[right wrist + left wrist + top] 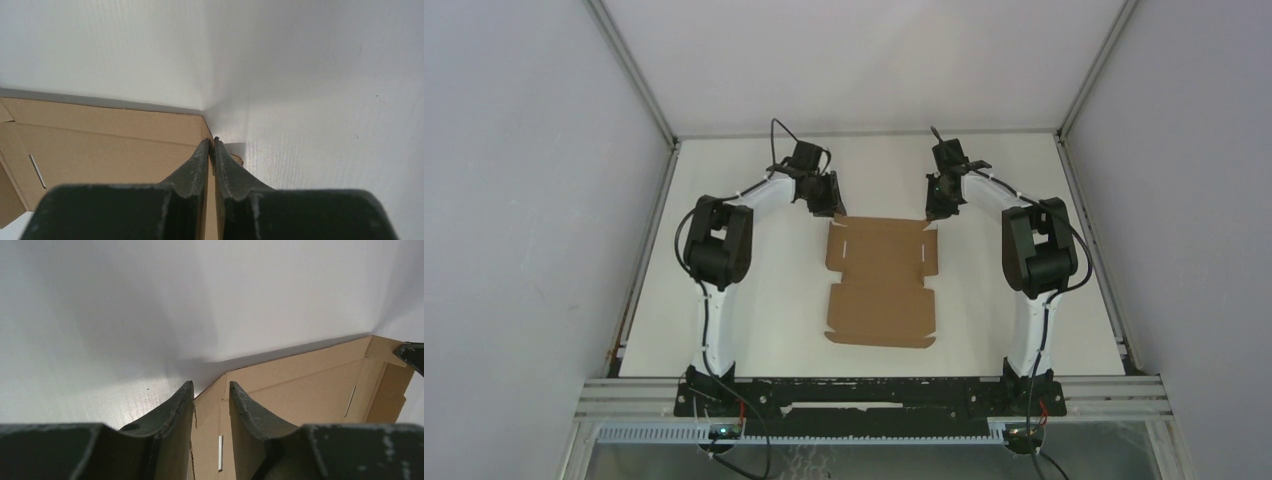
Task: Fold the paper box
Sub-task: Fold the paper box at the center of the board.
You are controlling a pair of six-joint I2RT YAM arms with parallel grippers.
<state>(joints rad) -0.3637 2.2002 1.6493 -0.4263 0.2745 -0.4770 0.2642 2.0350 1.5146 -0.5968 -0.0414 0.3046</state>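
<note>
Here, the brown die-cut cardboard box [881, 283] lies flat. At its corners the left hand [210, 387] gapes, the right hand [211, 142] pinches a flap.

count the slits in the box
2: one slit by the left gripper, one near the right gripper, both at the far end of the box. More may be hidden.

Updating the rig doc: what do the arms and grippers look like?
Left arm and right arm: white curved links, bulky black joint housings, thin black cables looping outside. Left gripper and right gripper: two dark, curved, tapering fingers each, scuffed pale along the edges. No legible markings.
</note>
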